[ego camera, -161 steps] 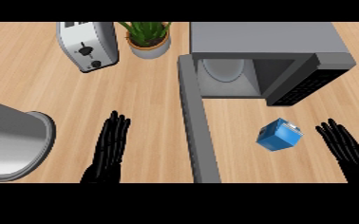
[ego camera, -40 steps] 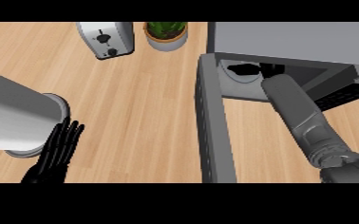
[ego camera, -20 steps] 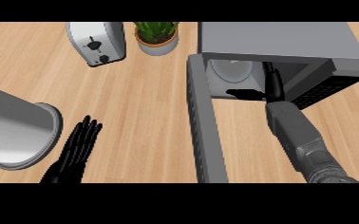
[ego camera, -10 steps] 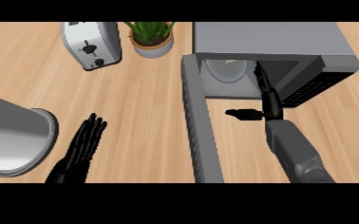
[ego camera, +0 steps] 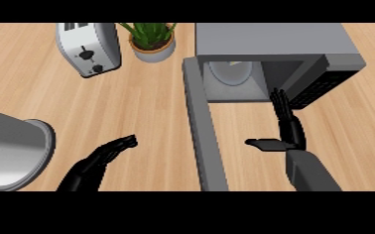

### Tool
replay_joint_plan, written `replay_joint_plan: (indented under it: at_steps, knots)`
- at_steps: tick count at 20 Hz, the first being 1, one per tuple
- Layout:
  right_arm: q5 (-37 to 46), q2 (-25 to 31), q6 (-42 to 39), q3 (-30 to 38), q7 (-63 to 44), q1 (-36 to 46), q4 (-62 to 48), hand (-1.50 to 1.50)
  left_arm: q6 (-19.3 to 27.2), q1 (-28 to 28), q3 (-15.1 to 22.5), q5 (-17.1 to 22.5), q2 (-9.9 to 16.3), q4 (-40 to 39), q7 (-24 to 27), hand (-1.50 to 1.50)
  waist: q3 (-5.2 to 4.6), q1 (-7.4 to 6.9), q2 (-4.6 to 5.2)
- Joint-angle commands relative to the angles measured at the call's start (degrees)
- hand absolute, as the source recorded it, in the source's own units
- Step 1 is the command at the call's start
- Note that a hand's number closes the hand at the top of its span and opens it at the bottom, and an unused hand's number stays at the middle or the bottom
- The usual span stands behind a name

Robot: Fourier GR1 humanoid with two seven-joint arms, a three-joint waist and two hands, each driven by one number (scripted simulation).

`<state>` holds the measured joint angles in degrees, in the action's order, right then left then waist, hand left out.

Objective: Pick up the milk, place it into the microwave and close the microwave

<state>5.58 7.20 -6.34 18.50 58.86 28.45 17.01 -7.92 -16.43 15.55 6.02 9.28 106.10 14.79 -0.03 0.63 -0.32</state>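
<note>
Head view only; 1 view available.

Microwave [ego camera: 278, 42] stands at the counter's far right edge, cavity facing the robot. Its door [ego camera: 201, 134] is swung fully open and runs toward the near edge as a long grey slab. Inside, the pale turntable [ego camera: 233, 72] shows.

Milk: not visible anywhere on the counter [ego camera: 147, 109]. Judged to be inside the cavity, behind the top wall, but this cannot be confirmed from this angle.

Right hand [ego camera: 287, 129]: just in front of the cavity mouth, fingers straight and together pointing at the microwave, thumb stuck out to the side toward the door. Holds nothing.

Left hand [ego camera: 99, 164]: moving at the near left of the counter, turned toward the right, fingers together and bent, holding nothing.

Handling, judged: a milk carton is light, stiff-walled, somewhat dentable, best taken across its 2 flat sides at mid-height. The door is rigid and hinged, best pushed on its outer face near the free end.

Hidden or cut off: cavity depth shadowed; pot [ego camera: 18, 153] at left edge cropped; toaster [ego camera: 89, 47] and plant [ego camera: 152, 39] at far edge.
</note>
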Motion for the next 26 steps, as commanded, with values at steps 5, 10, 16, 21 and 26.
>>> replay_joint_plan:
  at_steps: [5,10,16,21,26]
  knots:
    - [-3.5,1.8,-11.3,-2.2,0.4,-10.3,13.8,-1.5,-1.2,3.2,1.8,-6.3,2.0,-5.9,-0.3,1.5,-0.1,1.02,-0.19]
    - [-6.8,4.2,-13.4,-2.8,-5.2,-16.0,24.8,-1.5,-1.4,7.0,6.3,-13.6,3.3,-6.7,-2.7,1.5,-0.12,1.83,-0.32]
    - [-11.8,4.1,-15.5,-4.5,-13.2,-25.8,42.0,-1.5,-3.2,8.2,13.2,-19.0,1.7,-11.6,-3.2,1.5,-0.1,0.98,-0.08]
    - [-17.6,5.2,-17.6,-3.9,-19.2,-35.8,58.0,-1.5,-0.3,13.1,17.5,-22.6,-6.4,-21.2,-1.5,1.5,-0.09,0.89,0.08]
    - [-20.9,3.6,-19.6,-6.7,-24.7,-44.8,73.0,-1.5,7.1,21.0,23.7,-21.2,-9.1,-31.1,-1.6,1.5,-0.1,1.25,0.23]
